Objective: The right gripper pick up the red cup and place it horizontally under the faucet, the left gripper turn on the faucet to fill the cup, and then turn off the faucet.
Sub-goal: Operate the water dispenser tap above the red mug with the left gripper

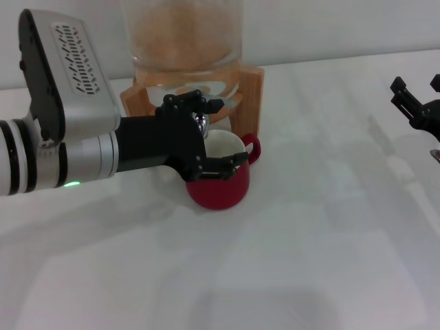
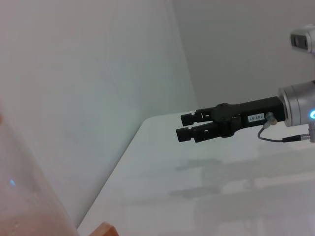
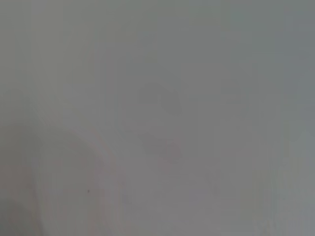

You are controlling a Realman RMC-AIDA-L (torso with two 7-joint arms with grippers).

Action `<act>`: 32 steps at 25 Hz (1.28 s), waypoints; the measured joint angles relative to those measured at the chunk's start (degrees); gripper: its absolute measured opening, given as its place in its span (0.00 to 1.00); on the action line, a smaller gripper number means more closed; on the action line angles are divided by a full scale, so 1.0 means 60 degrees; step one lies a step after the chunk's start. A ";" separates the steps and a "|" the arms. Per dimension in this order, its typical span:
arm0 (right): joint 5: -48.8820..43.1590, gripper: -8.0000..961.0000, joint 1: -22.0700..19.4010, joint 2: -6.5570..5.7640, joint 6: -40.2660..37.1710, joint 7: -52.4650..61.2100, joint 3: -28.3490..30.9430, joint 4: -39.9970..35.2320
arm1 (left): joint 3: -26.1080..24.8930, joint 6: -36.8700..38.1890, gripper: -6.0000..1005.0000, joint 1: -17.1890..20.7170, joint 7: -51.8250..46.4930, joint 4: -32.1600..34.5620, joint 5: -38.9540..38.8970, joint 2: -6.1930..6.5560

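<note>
The squat dark-red ceramic cup (image 1: 221, 180) with its cream-white inside stands upright on the white table (image 1: 309, 261), loop handle turned toward the robot's right, set right at the foot of the wooden stand (image 1: 251, 93). Over it reaches the left gripper (image 1: 210, 137) — the black jointed claw on the green-lit white forearm — with its fingers spread: one finger lies low across the cup's near rim, the other sits up at the height of the small shiny chrome faucet (image 1: 201, 122), which shows only as a glint between them. The claw grips nothing that I can make out; whether a finger already touches the lever cannot be told.

The step in hand looks to be working the faucet lever. To do it well, the lower finger should clear the cup's rim so the cup is not nudged off its spot, and the push on the lever should be short and steady — the stand is light-looking and might shift.

Behind rises the glass dispenser (image 1: 185, 34). Well off to the right, the right gripper (image 2: 186, 126) — black claw, blue-lit arm — hangs idle above the table, fingers wide open and holding nothing.
</note>
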 joint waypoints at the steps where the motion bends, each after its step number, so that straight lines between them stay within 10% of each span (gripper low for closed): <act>1: -0.0009 0.88 -0.0004 0.0000 -0.0003 0.0029 -0.0004 0.0000 | -0.0003 0.0000 0.87 -0.0001 -0.0001 0.0000 0.0008 0.0000; 32: -0.0019 0.88 0.0059 0.0000 -0.0005 -0.0002 -0.0128 0.0002 | -0.0180 -0.0005 0.87 -0.0659 0.0218 -0.0575 0.0437 0.0013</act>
